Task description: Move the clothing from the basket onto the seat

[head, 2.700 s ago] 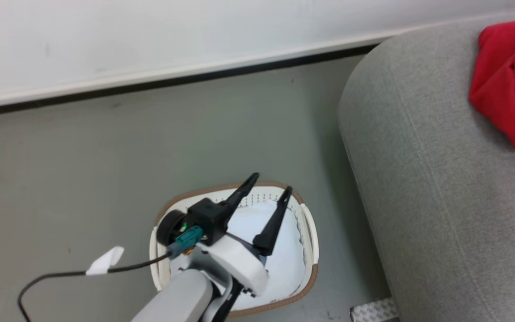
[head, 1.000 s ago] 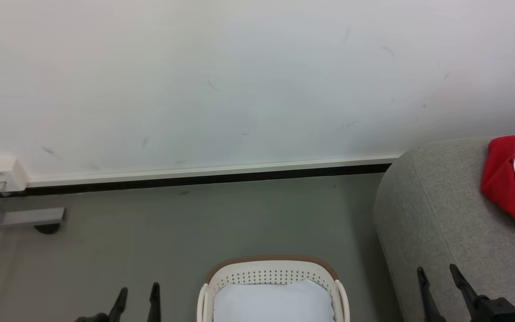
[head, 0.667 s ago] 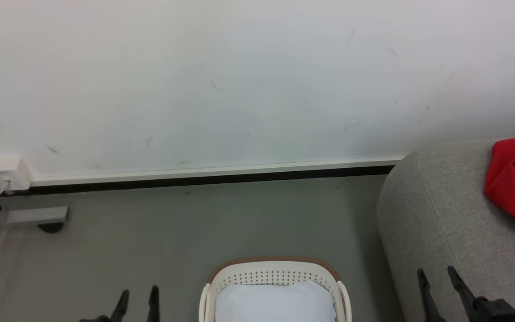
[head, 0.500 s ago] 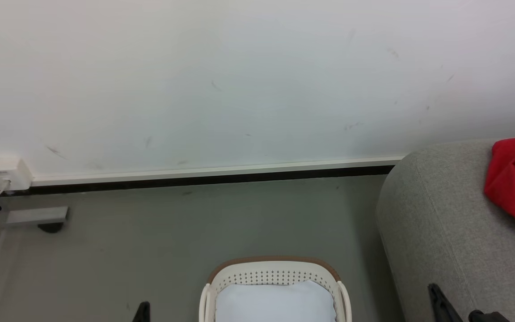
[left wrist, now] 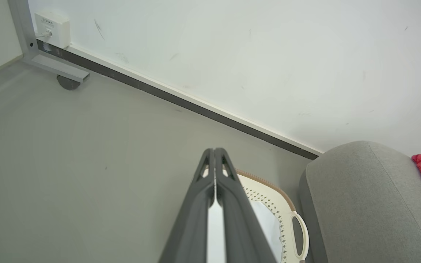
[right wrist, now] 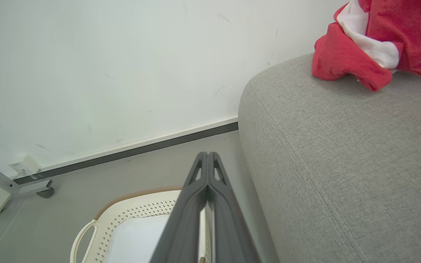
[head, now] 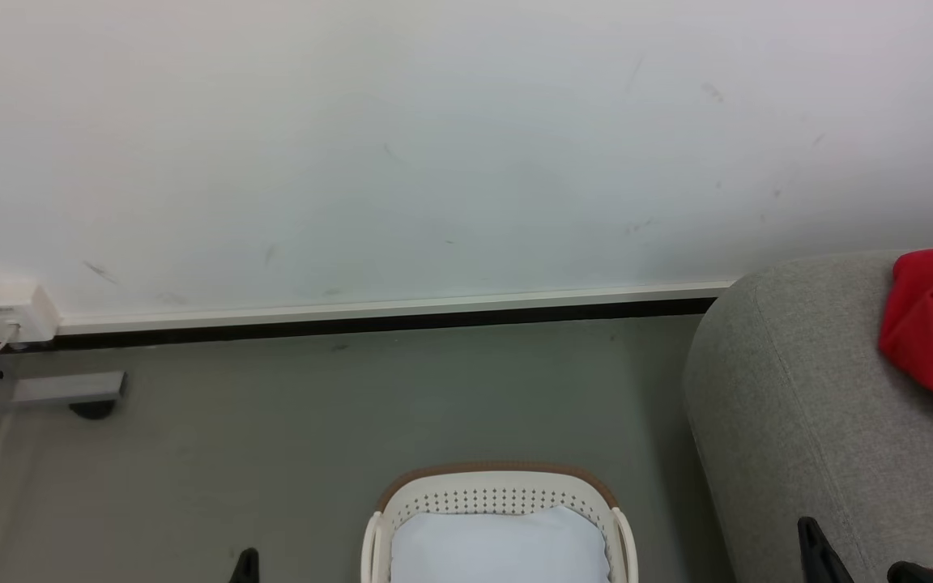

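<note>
Clothing (head: 913, 324) on the seat (head: 798, 421) looks soft and light; pinch a raised fold. Left gripper (left wrist: 215, 150) and right gripper (right wrist: 207, 155) fingers pressed together, empty

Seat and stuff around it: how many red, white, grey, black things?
Red: 1, the clothing
White: 3, the basket, its lining cloth, the wall box
Grey: 2, the seat, the metal frame
Black: 2, the left claw, the right claw
Total: 8

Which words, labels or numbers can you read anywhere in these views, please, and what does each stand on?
White wall box: a small dark printed label, too small to read.
Basket, red clothing, seat: no text, brand or sign visible.
</note>
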Robot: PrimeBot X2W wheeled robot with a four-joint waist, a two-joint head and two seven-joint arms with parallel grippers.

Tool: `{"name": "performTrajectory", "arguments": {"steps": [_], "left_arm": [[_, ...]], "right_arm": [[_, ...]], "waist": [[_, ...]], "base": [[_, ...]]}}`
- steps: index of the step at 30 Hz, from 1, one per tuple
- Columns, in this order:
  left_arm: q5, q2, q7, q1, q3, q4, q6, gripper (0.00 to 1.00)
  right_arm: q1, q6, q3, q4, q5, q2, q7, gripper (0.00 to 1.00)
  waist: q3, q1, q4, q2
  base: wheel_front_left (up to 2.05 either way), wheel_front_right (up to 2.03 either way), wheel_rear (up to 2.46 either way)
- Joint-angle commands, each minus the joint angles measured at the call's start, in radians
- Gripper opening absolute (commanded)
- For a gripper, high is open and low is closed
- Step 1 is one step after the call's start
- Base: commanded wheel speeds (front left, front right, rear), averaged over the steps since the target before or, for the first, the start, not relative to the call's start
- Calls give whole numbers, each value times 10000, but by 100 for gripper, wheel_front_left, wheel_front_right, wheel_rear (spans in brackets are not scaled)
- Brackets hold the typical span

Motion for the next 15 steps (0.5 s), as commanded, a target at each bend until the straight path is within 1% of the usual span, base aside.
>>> {"name": "performTrajectory", "arguments": {"steps": [1,15], "left_arm": [[-383,38,93,-249,83,-200,-56,0],[-2529,47,676,-488,364,-453,-213,0]], "right_arm": [[-228,-2,-78,-229,413,-69,77,0],[-362,-4,-304,-614,2716,-96,669,0]], "waist": [[4,0,2,0],[44,0,25,0]], "base": [[0,0,0],[0,0,0]]}}
